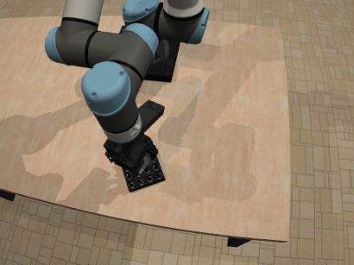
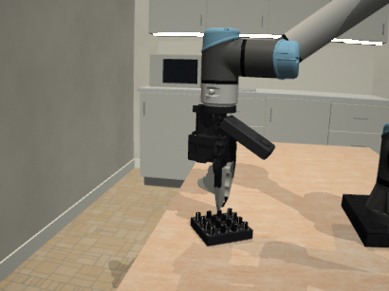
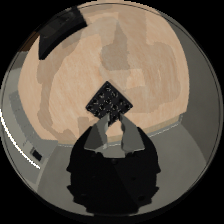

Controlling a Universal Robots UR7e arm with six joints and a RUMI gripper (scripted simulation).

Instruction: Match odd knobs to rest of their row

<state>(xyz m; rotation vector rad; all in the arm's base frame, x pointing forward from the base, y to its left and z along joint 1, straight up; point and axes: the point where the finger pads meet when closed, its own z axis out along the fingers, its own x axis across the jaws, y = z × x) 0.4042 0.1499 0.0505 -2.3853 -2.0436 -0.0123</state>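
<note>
The black knob box [image 1: 148, 185] [image 2: 230, 238] [image 3: 107, 84] lies on the table with its rows of small upright black knobs. The marks and most pointing directions are too small to read. My gripper [image 1: 142, 170] [image 2: 219, 208] [image 3: 114, 113] points straight down over the box. Its jaws are set close together, with a narrow gap between the tips in the wrist view and no knob seen held there. In the exterior view the tips are just above the knob tops. The gripper hides the knobs under it in the top view and some near one corner in the wrist view.
The robot's black base [image 1: 161, 74] [image 2: 361, 222] stands farther back on the wooden table [image 1: 268, 154] [image 2: 304, 264]. The table's front edge runs near the box. An angled black bar [image 1: 152, 111] [image 2: 249, 138] sticks out from the gripper's side.
</note>
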